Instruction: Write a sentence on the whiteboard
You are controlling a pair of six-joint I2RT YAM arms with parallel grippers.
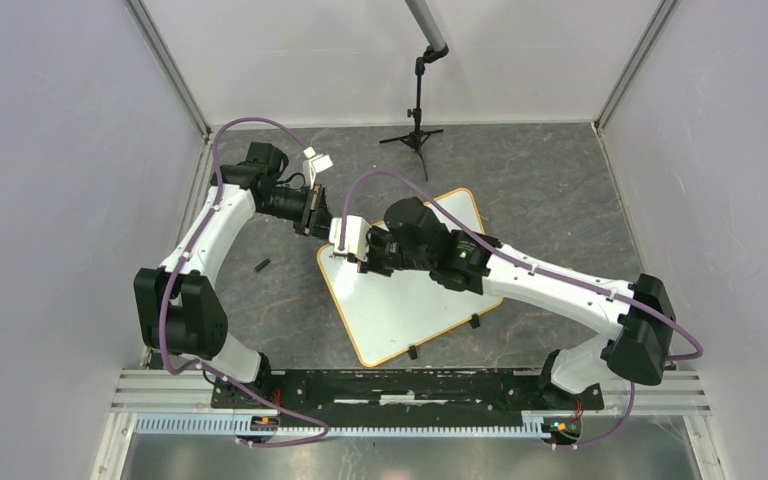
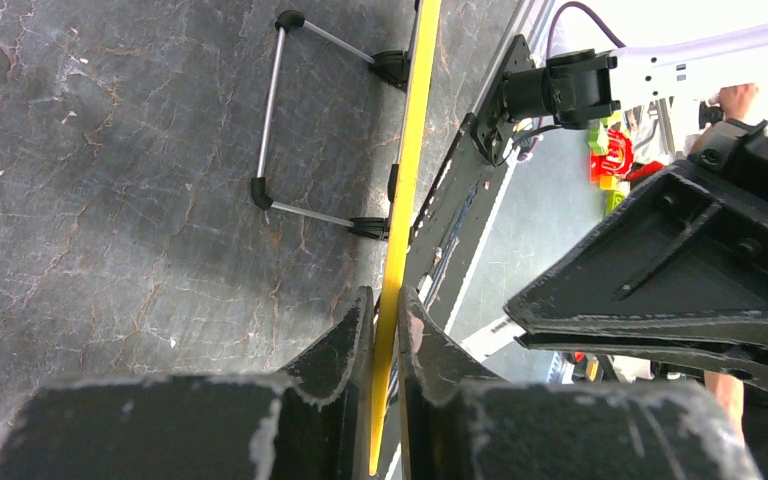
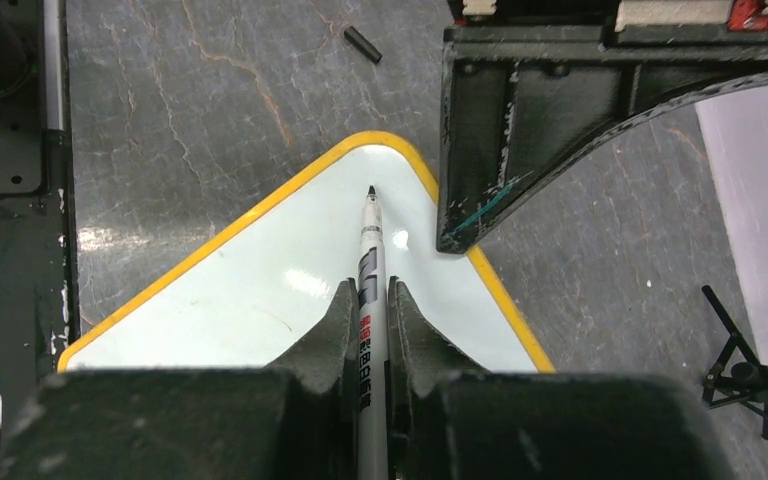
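Note:
The whiteboard (image 1: 415,300) lies tilted on the grey table, with a white face, a yellow-orange rim and two black clips. No lettering shows on its visible face. My left gripper (image 1: 318,222) is shut on the board's rim (image 2: 415,150) at its far left corner, and the rim runs between my jaws (image 2: 388,300). My right gripper (image 3: 371,290) is shut on a grey marker (image 3: 370,250). The marker's black tip points at the board's corner (image 3: 290,290), at or just above the surface. The left gripper's finger (image 3: 520,130) stands right beside that tip.
A small black marker cap (image 1: 261,265) lies on the table left of the board, also in the right wrist view (image 3: 362,43). A black tripod (image 1: 415,130) stands at the back. A red and green toy (image 2: 615,155) shows beyond the table edge.

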